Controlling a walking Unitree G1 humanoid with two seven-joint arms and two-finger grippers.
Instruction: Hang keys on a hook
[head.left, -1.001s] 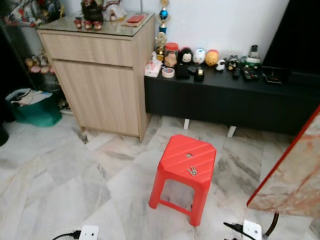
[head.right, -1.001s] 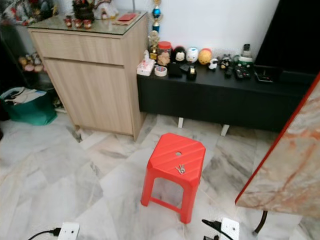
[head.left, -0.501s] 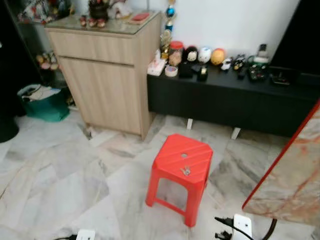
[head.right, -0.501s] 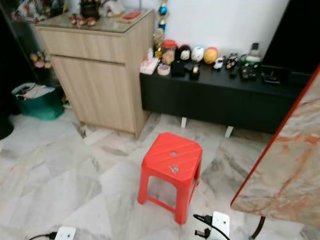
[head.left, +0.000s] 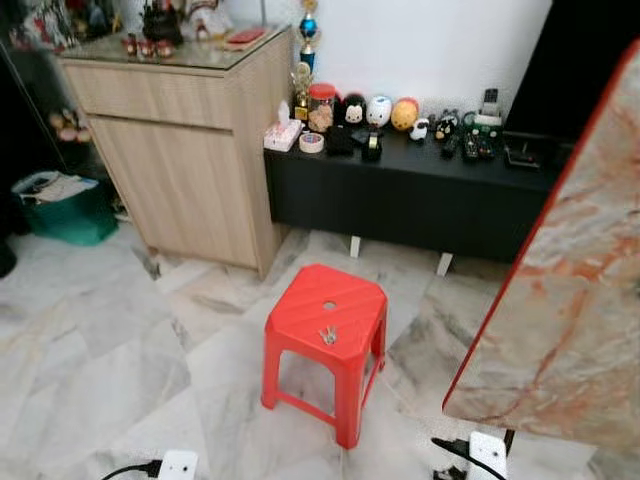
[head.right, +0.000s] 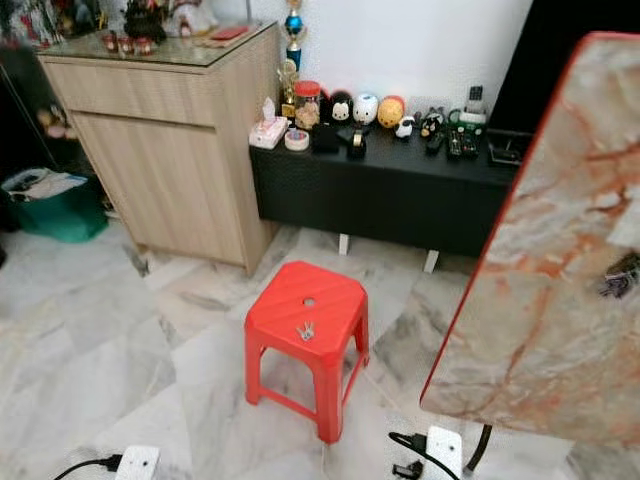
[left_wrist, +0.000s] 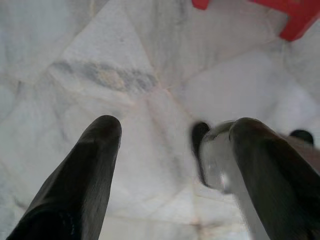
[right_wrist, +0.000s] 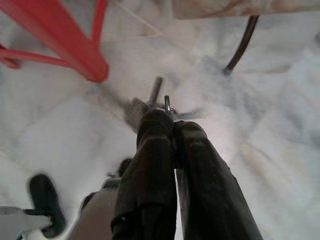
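Keys (head.left: 327, 335) mid-seat on red stool (head.left: 300, 310)

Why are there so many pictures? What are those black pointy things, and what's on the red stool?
This is a walking robot. Two pictures come from its head, looking down at a room: a red stool with small keys lying on its seat, a wooden cabinet and a black bench with toys. The other two come from cameras on its wrists. The black things are each tool's fingers. The left tool is open above the marble floor. The right tool is pinched shut on a metal ring, perhaps more keys; it's blurry.
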